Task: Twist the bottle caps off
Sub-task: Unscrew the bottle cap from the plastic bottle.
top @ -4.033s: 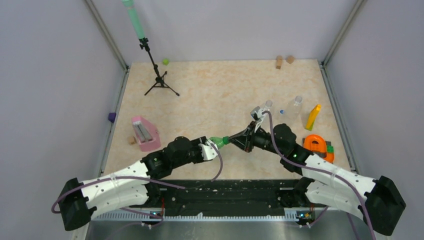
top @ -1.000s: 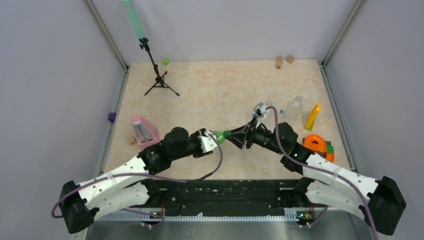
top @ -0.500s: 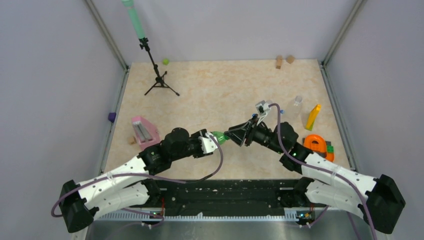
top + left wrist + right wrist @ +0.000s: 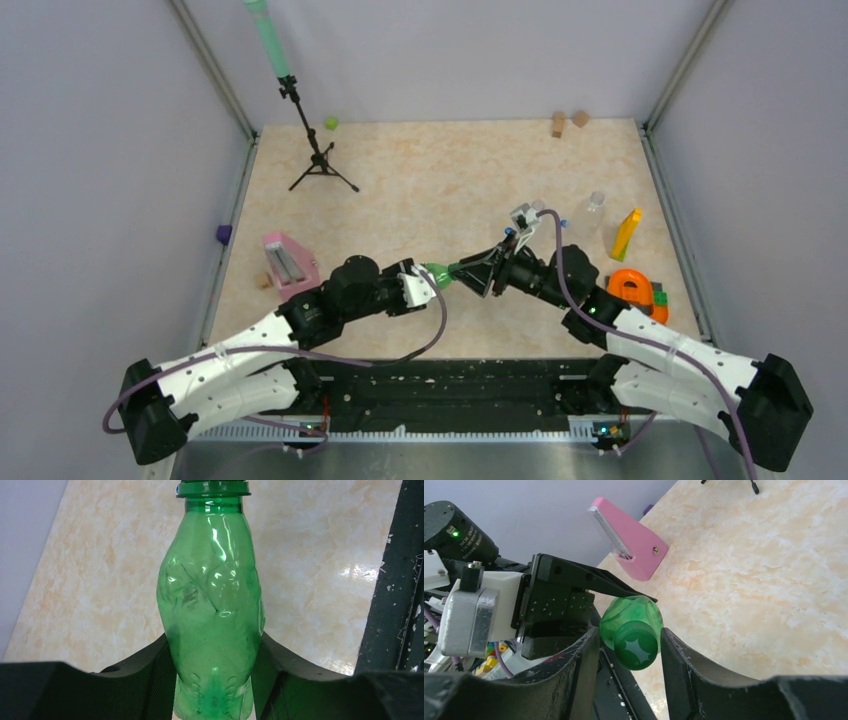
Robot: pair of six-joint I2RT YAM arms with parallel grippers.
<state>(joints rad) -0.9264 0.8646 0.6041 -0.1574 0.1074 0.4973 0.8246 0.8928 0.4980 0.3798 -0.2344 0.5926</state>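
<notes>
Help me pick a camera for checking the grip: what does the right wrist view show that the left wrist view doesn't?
Right wrist only: the cap's star-marked top between the right gripper's fingers, and the pink block. Left wrist only: the bottle's dented body along its whole length. Both: the bottle clamped in the left gripper, and the table.
</notes>
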